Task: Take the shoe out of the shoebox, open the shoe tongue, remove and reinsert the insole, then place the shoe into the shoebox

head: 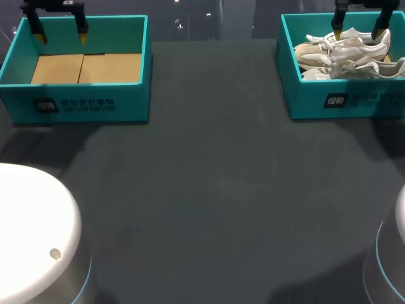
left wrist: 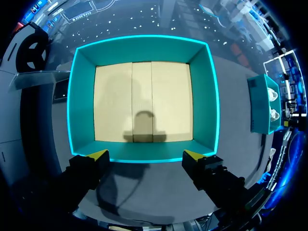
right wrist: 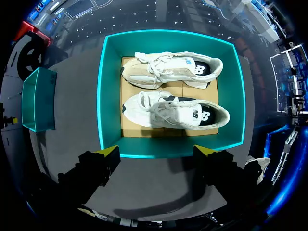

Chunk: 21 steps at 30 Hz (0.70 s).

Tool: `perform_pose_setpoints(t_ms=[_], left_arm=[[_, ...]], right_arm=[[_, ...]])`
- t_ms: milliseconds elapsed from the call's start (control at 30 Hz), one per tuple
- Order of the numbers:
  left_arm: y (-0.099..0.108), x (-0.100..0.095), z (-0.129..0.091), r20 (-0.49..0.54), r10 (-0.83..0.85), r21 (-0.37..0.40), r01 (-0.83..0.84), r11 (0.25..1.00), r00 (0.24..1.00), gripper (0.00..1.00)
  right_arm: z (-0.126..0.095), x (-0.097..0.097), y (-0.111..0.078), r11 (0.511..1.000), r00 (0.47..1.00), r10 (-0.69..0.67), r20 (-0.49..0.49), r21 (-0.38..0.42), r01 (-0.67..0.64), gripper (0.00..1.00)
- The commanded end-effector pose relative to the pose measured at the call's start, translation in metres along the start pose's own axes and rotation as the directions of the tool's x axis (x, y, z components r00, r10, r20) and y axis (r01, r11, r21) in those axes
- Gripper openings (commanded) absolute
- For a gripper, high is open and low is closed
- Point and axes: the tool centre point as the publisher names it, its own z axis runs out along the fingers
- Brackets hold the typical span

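Nothing is out yet: both shoes lie side by side on their soles in the right shoebox (right wrist: 109, 96), toes toward the left box (right wrist: 37, 103), and my right jaws hang spread above its near wall, holding nothing. My left jaws are spread too, over the left box with only its cardboard floor (left wrist: 142, 101) under them, so I judge this lift is the right arm's work. I would take the white shoe (right wrist: 175, 111), since it lies closer to my fingers (right wrist: 105, 155) than the beige shoe (right wrist: 168, 71) beyond it. As I hang, my jaws open along the shoe's length, so I should turn the wrist a quarter way to span its width. The best grip looks like the collar behind the laces, where the upper is firm; pinching the loose laces or the soft toe would probably let it swing or slip. I should come down well inside the wall, keep the outer finger from wedging against the beige shoe, close gently, then rise straight until the sole clears the rim before carrying it to the bare worktop (head: 209, 190) between the boxes
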Motion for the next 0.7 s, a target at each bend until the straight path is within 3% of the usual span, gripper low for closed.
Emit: perform_pose_setpoints(t_ms=[33,533,700], left_arm=[[0.000,0.000,0.000,0.000,0.000,0.000,0.000,1.000,1.000,1.00],[0.000,0.000,0.000,0.000,0.000,0.000,0.000,1.000,1.000,1.00],[0.000,0.000,0.000,0.000,0.000,0.000,0.000,1.000,1.000,1.00]], right_arm=[[0.000,0.000,0.000,1.000,1.000,0.000,0.000,0.000,0.000,1.00],[0.000,0.000,0.000,1.000,1.000,0.000,0.000,0.000,0.000,1.00],[0.000,-0.015,0.006,1.000,1.000,0.009,0.009,-0.022,-0.009,1.00]])
